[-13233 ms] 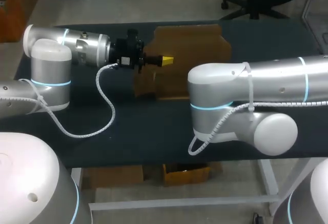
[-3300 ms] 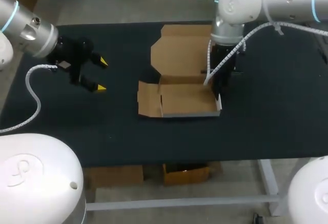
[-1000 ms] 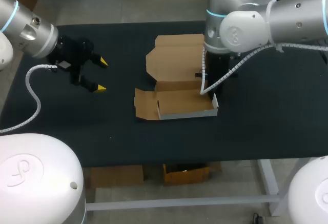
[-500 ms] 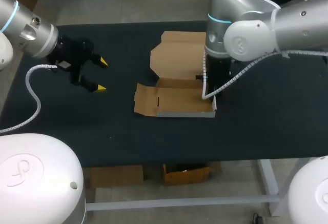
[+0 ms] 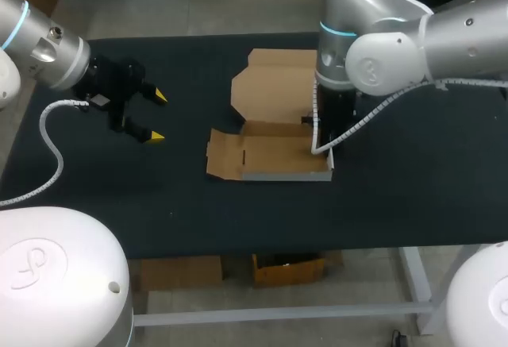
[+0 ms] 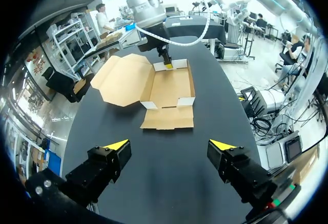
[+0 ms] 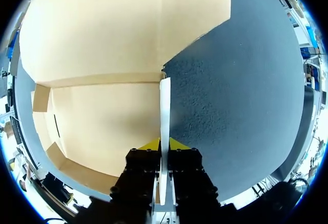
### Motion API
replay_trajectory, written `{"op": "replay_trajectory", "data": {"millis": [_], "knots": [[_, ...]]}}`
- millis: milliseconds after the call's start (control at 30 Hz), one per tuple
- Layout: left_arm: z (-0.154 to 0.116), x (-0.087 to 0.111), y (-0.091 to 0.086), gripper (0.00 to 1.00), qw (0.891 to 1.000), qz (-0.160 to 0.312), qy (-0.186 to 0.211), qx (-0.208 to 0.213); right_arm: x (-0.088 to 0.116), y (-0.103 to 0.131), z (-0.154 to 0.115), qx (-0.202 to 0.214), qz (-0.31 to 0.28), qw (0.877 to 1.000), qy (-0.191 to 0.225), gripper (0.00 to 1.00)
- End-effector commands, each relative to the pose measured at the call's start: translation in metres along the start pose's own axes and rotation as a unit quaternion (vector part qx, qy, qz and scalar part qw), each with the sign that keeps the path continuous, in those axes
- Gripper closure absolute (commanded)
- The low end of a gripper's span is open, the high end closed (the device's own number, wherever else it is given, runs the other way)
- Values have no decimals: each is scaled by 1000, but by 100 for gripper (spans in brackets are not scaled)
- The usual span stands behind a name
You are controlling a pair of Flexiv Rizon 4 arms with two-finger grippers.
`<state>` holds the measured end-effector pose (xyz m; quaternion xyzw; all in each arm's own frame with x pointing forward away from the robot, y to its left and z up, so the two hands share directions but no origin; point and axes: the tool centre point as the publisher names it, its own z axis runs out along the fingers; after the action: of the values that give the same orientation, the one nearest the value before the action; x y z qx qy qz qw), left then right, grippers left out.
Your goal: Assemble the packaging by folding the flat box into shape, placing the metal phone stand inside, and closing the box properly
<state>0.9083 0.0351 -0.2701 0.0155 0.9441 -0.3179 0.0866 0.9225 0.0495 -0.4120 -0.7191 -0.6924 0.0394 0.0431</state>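
Note:
The brown cardboard box (image 5: 274, 156) lies half folded in the middle of the table, its lid (image 5: 274, 85) open and laid back and its left flap (image 5: 222, 155) flat. My right gripper (image 5: 329, 150) points straight down at the tray's right end. In the right wrist view the right gripper (image 7: 164, 143) is shut on the thin upright right side wall (image 7: 164, 106). My left gripper (image 5: 152, 115) hovers open and empty well to the left of the box. From the left wrist, the left gripper (image 6: 169, 144) faces the box (image 6: 166, 88) from a distance. No metal phone stand is in view.
The black table top (image 5: 413, 188) surrounds the box. The right arm's white cable (image 5: 349, 129) hangs beside the box's right end. The left arm's cable (image 5: 51, 152) loops over the table's left part.
The box has turned slightly to sit squarer and slid a little left, its right wall still in my right gripper. The left arm has moved aside and opened its gripper.

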Motion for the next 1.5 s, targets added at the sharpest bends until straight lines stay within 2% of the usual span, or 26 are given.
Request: {"op": "replay_trajectory", "data": {"millis": [33,233,367,467,567,1067,1300,1500], "knots": [[0,0,0,0,1000,0,1,-1,1,-1,0,-16,-1,1000,-1,89],[0,0,0,0,1000,0,1,-1,2,1,1,-27,-2,1000,-2,82],[0,0,0,0,1000,0,1,-1,2,2,2,-43,-1,999,-3,84],[0,0,0,0,1000,0,1,-1,2,3,3,-50,-1,999,-3,90],[0,0,0,0,1000,0,1,-1,3,3,3,-53,-2,999,-1,92],[0,0,0,0,1000,0,1,-1,6,3,5,-28,12,1000,1,90],[0,0,0,0,1000,0,1,-1,9,5,5,-24,13,1000,2,100],[0,0,0,0,1000,0,1,-1,11,6,5,-24,3,1000,-6,100]]}}
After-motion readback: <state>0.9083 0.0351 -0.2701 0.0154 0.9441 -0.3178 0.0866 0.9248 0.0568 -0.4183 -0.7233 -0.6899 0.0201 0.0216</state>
